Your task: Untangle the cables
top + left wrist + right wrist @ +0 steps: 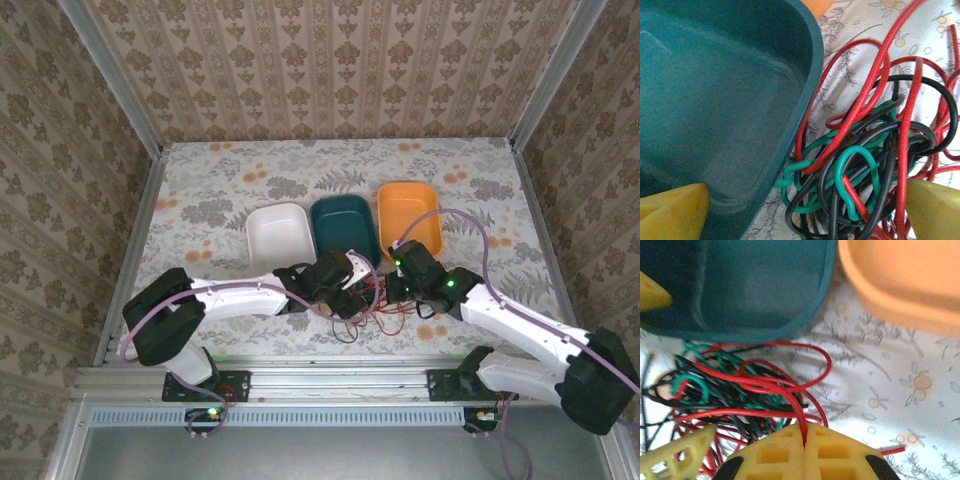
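The cables [368,312] lie as one knot of red, black and green strands on the tabletop just in front of the teal bin [343,228]. In the left wrist view the knot [865,150] lies between the widely spread yellow fingers [935,210] of my left gripper [805,215], which is open and straddles it. My right gripper [804,437] is shut on a red cable [799,412] that loops up out of the knot [730,385]. From above, the left gripper [350,293] and the right gripper [398,288] sit on either side of the tangle.
Three bins stand in a row behind the cables: white [280,237], teal [715,100] and orange [408,215]. The teal bin's rim [805,325] almost touches the knot. The orange bin [900,280] is to its right. Floral tabletop [890,390] lies open on the right.
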`<state>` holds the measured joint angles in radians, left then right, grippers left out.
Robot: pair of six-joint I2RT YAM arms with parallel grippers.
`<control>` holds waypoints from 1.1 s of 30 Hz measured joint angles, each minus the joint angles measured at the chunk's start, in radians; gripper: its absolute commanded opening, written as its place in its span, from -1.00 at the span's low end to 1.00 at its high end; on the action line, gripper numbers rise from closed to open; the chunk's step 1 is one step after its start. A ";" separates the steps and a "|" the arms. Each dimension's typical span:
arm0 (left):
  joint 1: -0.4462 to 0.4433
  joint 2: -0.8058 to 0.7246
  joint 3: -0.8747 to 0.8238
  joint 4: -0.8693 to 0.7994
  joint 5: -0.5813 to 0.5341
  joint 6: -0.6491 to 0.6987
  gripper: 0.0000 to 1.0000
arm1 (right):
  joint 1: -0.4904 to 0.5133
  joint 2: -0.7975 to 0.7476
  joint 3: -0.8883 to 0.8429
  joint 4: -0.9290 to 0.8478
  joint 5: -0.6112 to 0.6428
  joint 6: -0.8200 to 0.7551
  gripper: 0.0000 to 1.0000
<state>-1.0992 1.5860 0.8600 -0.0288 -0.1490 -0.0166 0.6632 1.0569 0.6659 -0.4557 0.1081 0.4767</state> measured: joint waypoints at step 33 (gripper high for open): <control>-0.001 0.063 0.006 0.072 -0.169 -0.058 0.96 | -0.107 -0.199 0.260 0.207 0.386 0.033 -1.00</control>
<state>-1.1000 1.6489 0.8665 0.0429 -0.3183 -0.0750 0.5560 0.8581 0.9257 -0.2489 0.4946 0.5098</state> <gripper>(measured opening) 0.986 0.067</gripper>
